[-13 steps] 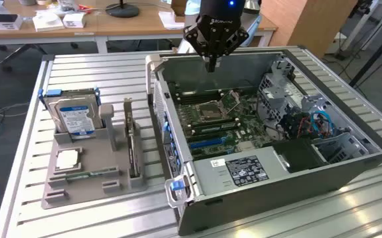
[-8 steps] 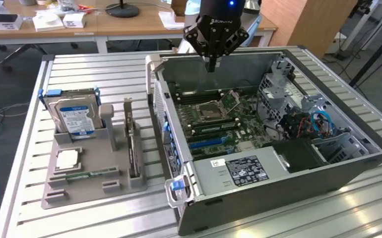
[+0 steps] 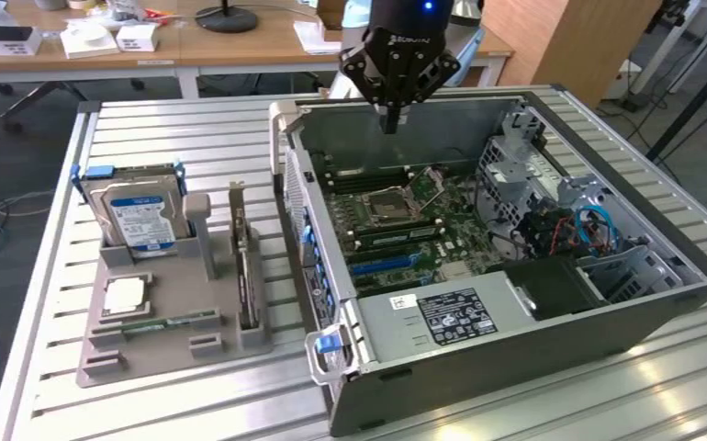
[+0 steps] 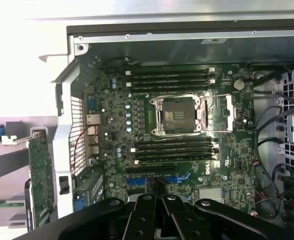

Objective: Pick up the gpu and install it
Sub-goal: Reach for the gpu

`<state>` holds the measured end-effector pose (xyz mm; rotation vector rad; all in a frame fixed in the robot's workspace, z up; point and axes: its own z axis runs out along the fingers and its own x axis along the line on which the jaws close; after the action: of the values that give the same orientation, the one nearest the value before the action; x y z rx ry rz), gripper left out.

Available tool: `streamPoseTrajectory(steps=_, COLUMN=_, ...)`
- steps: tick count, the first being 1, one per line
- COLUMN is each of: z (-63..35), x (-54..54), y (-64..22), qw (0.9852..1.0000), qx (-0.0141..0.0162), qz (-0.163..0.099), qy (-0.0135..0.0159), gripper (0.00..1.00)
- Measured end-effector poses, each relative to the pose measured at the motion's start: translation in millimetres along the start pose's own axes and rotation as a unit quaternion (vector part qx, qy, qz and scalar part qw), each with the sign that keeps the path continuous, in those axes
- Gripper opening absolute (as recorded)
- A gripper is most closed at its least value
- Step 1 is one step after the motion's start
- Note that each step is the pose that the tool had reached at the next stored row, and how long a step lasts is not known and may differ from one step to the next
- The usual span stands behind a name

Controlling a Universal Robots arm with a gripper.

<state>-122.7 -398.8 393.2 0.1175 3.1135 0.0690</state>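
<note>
The gpu (image 3: 247, 266) stands on edge in a slot of the grey holder (image 3: 176, 354), on the exterior view's left of the open computer case (image 3: 537, 354). It is a thin dark card with a metal bracket at its far end. In the wrist view the gpu (image 4: 39, 175) lies just outside the case wall. My gripper (image 3: 390, 124) hangs over the far end of the open case, well away from the gpu. Its fingers (image 4: 173, 212) are shut together with nothing between them, above the motherboard (image 4: 187, 115) and its blue expansion slots (image 4: 176, 178).
The holder also carries a blue-labelled hard drive (image 3: 140, 216), a processor chip (image 3: 125, 296) and a green memory stick (image 3: 163, 323). Inside the case are a power supply (image 3: 445, 317), drive cages and cables (image 3: 574, 230). Desks with clutter stand behind the slatted table (image 3: 182, 129).
</note>
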Motion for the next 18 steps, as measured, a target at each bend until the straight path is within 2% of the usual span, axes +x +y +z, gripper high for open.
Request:
streamPoseTrajectory(steps=3, z=0.0, x=3.8, y=-0.4, qw=1.0, qx=0.0001, qz=0.0, qy=0.0001, gripper=0.1)
streamPoseTrajectory(steps=6, z=-0.1, x=13.4, y=-1.1, qw=1.0, qx=0.0001, qz=0.0, qy=0.0001, gripper=0.1)
streamPoseTrajectory(steps=18, z=-0.6, x=66.7, y=-5.1, qw=1.0, qx=0.0001, qz=0.002, qy=-0.0001, gripper=0.1)
